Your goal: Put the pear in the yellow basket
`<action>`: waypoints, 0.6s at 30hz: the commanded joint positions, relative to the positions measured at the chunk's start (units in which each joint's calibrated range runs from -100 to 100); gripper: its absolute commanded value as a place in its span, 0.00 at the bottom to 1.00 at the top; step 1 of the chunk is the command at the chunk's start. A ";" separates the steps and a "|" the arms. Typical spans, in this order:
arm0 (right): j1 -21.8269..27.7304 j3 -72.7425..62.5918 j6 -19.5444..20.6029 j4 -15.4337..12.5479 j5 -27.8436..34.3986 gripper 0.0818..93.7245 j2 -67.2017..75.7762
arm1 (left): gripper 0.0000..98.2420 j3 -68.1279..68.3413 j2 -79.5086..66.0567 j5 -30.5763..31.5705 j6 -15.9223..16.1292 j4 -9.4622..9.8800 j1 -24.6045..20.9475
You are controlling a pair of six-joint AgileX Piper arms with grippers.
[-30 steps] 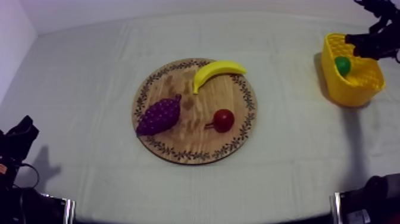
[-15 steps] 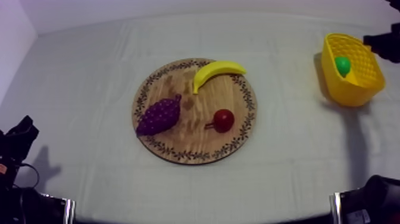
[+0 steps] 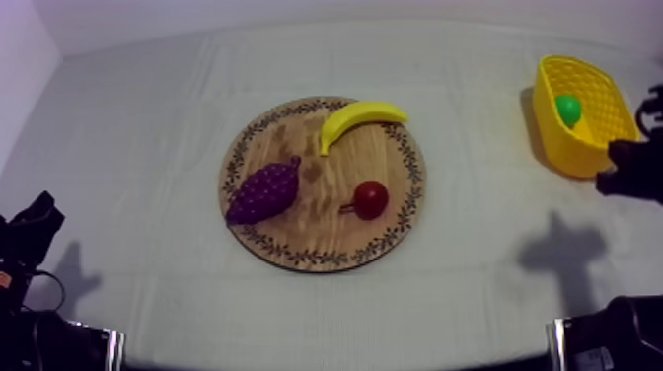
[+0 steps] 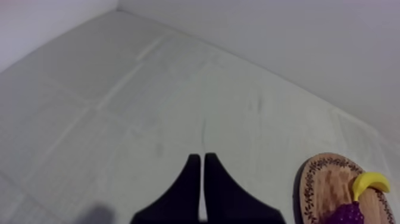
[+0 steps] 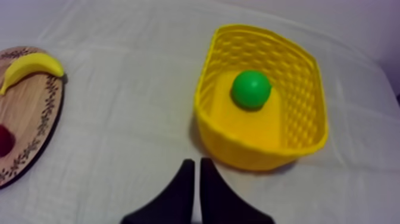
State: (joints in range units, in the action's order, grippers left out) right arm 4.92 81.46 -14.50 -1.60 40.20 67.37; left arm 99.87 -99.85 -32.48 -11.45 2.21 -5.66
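The green pear [image 3: 567,108] lies inside the yellow basket [image 3: 592,150] at the far right of the table. From the right wrist view the pear [image 5: 250,89] rests on the floor of the basket [image 5: 256,152]. My right gripper [image 3: 624,170] hangs just in front of the basket, apart from it; its fingers lie together as a narrow wedge [image 5: 194,162], shut on nothing. My left gripper [image 4: 199,156] is likewise shut on nothing over bare cloth, resting at the table's near left [image 3: 35,225].
The round wooden board [image 3: 316,217] sits mid-table with a banana [image 3: 358,118], a bunch of grapes [image 3: 263,192] and a small red fruit [image 3: 371,198] on it. Bare cloth lies between board and basket.
My right gripper has drawn back from above the basket to the cloth in front of it. The pear stays in the basket. The left arm is still.
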 commanded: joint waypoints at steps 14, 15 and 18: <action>-0.37 13.27 -0.78 -2.45 8.23 0.07 27.75 | 0.00 0.02 0.02 -0.01 -0.01 0.02 -0.02; -0.38 13.68 -0.67 -2.42 7.47 0.07 27.92 | 0.00 0.02 0.02 -0.01 -0.01 0.02 -0.02; -0.37 14.69 0.09 -2.12 6.33 0.05 28.20 | 0.00 0.02 0.02 -0.01 -0.02 0.02 -0.02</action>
State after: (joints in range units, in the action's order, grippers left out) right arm 4.54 95.83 -14.98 -4.01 46.75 95.64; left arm 99.87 -99.85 -32.48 -11.45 2.21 -5.66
